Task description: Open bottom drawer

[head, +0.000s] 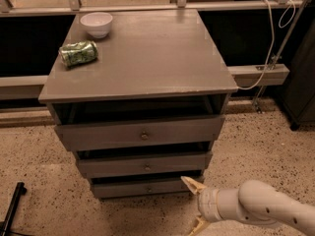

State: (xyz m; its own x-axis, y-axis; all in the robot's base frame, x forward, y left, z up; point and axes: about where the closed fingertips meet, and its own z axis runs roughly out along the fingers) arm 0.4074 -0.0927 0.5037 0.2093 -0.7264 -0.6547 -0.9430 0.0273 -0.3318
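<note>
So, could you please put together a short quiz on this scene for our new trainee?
1. True or false: the gripper is shut on the bottom drawer by its knob.
2. What lies near the white bowl on the cabinet top? A. a green can B. a mug C. a sponge
3. Fill in: the cabinet has ___ drawers.
Key: 1 false: the gripper is low beside that drawer's end at the picture's right, jaws open, off the knob. 2 A. 3 three.
</note>
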